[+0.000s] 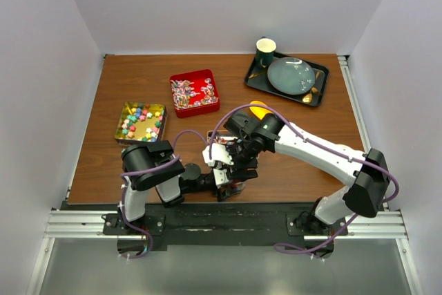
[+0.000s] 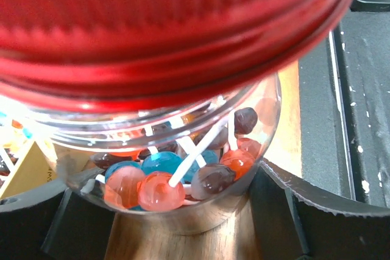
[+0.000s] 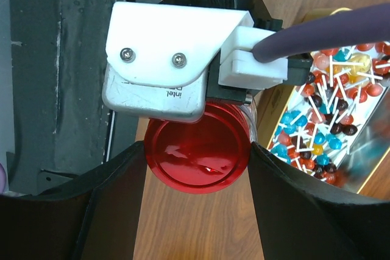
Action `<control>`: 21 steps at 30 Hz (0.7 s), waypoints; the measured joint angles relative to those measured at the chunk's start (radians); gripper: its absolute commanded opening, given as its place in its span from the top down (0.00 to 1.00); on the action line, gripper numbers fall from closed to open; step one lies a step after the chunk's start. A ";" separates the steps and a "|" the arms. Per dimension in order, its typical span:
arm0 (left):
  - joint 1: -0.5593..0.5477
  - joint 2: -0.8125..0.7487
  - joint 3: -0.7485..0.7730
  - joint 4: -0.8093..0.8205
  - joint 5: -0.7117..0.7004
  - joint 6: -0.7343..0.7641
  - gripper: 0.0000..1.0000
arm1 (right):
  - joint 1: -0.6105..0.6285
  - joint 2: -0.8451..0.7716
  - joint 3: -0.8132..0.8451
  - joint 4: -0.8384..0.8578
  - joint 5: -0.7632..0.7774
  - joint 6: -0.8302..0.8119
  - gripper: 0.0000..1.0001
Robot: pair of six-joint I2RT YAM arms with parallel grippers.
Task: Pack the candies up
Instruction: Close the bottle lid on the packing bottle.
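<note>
- Left wrist view, nearest: the left gripper (image 2: 167, 214) holds a clear jar (image 2: 201, 126) low on its body. One finger is at each side, and the jaws are set wide around it. The jar seems to stand on the wooden table (image 1: 311, 164).
- Inside the jar lie lollipops (image 2: 161, 190), red, blue and dark, with thin white sticks. I judge them hard, light and small, and loose ones would roll and tangle.
- The jar wall looks smooth, so probably slippery. I cannot tell if it is glass or plastic. The body is the right place for a steady hold.
- A red lid (image 2: 170, 28) sits on top of the jar. Its side is ribbed, which should give a good hold for turning.
- Right wrist view: the right gripper (image 3: 198, 168) comes from above. Its jaws are at a middle width, closed on the rim of the lid.
- Just beside the jar lies an open tin (image 3: 373, 172) with more lollipops.
- Top view, farther: star-like sweets (image 1: 141, 121) in a gold tin, then wrapped twists (image 1: 185, 91) in a red tin. Both are well apart from the grippers.
</note>
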 measured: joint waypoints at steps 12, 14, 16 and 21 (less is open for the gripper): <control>0.001 0.002 0.000 0.002 -0.014 -0.002 0.40 | -0.006 -0.006 -0.002 0.000 0.069 0.022 0.53; 0.001 0.002 0.000 0.002 -0.014 -0.002 0.40 | -0.008 -0.006 -0.002 0.000 0.071 0.032 0.53; 0.001 0.002 0.000 0.002 -0.014 -0.002 0.40 | -0.010 -0.006 -0.002 -0.002 0.071 0.039 0.53; 0.001 0.003 0.001 0.003 -0.014 -0.002 0.40 | -0.015 -0.005 -0.001 -0.009 0.071 0.042 0.52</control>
